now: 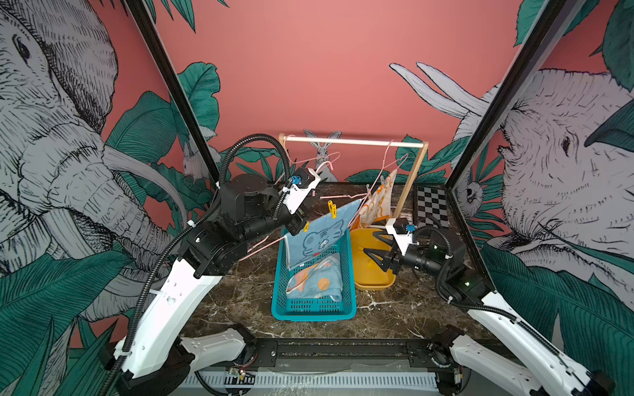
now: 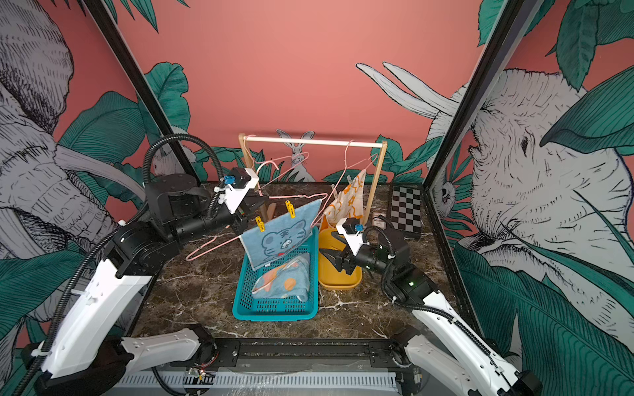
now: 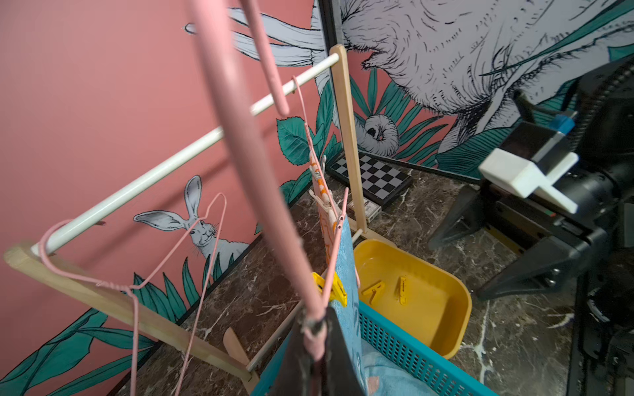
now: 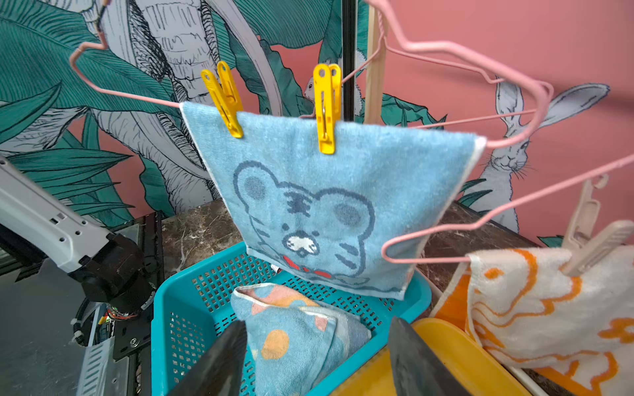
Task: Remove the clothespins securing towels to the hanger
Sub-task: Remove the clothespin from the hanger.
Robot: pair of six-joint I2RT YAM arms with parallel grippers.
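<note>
Room for moving is left on the table along its left edge and across its front. Left gripper is clamped tight on the neck of a pink hanger, held tilted above the basket at mid-table. Tiger towel is pinned to that hanger by two yellow clothespins, its hem hanging over the basket, where a spotted towel lies crumpled. Just beside the basket's right side a tub is set, with two yellow pins inside. The right gripper is held over it, jaws apart and empty. Cream towel is clipped by a beige pin to a second hanger on the rack at the back edge.
</note>
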